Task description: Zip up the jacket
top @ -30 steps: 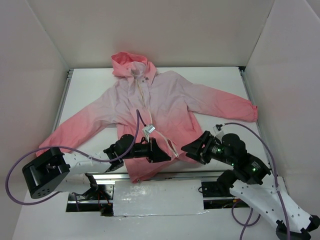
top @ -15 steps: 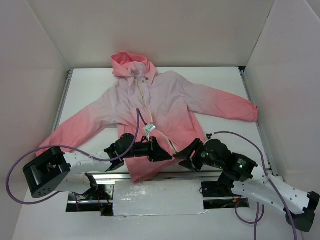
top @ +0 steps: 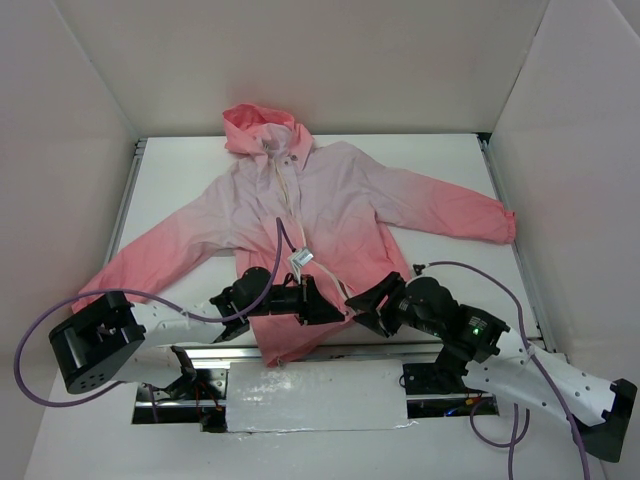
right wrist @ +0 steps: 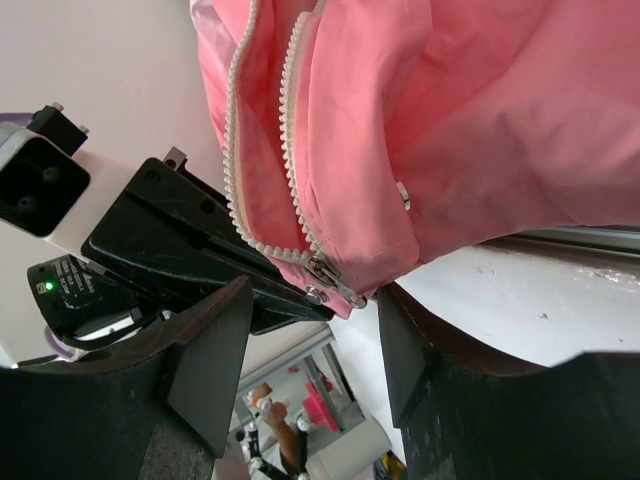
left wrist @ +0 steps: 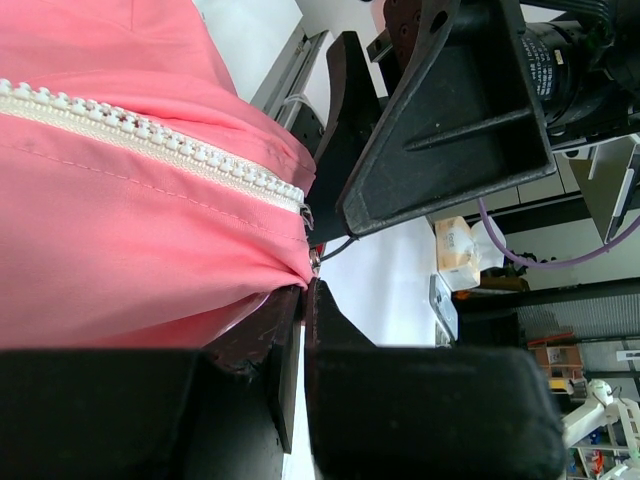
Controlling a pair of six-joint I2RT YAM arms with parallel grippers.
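With the jacket (top: 300,205) spread on the table (top: 440,160), our left end effector (top: 335,312) pinches its hem (left wrist: 180,290) tight. Our right end effector (top: 361,306), fingers apart and empty, should close squarely on the slider (right wrist: 323,269).

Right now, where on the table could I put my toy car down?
Bare table lies both sides of the hood, behind the sleeves. The near edge is crowded: left gripper and right gripper meet at the jacket's hem.

White table (top: 440,160), white surrounding walls (top: 300,60)
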